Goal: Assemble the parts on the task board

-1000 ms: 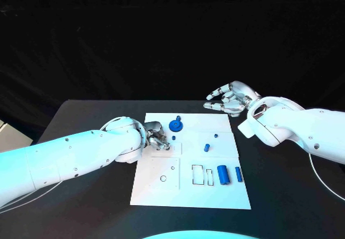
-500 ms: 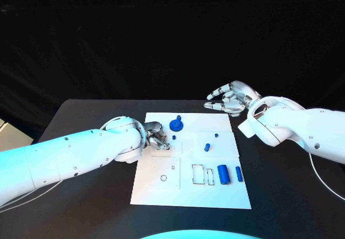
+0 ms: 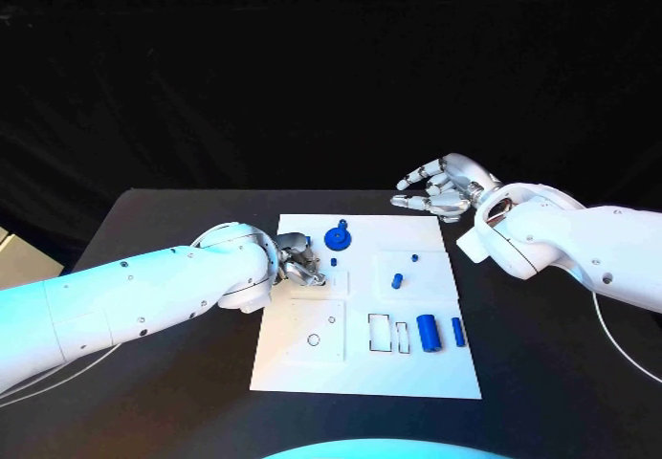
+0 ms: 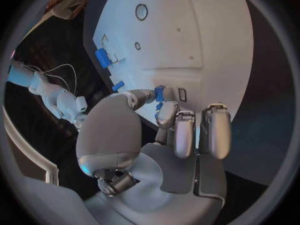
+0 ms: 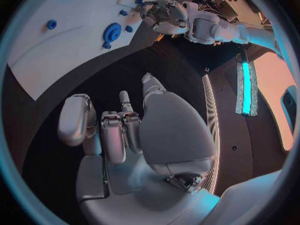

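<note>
The white task board [image 3: 365,368] lies mid-table. My left hand [image 3: 301,267] rests over the board's left edge and pinches a small blue piece [image 4: 160,93] between thumb and fingers; the right wrist view shows that piece [image 5: 139,0] at the fingertips. A blue disc with a knob [image 3: 338,238] stands at the far end of the board, with a small peg [image 3: 334,263] just before it. Another peg [image 3: 397,282] stands mid-board. A thick blue cylinder [image 3: 428,334] and a thin one [image 3: 458,333] lie at the right. My right hand [image 3: 442,188] hovers past the far right corner, fingers apart, holding nothing.
Outlined slots [image 3: 380,336] and a small round hole [image 3: 313,340] mark the near half of the board. Black table [image 3: 165,402] surrounds the board on all sides. My right forearm [image 3: 552,239] reaches in from the right toward the board's far right corner.
</note>
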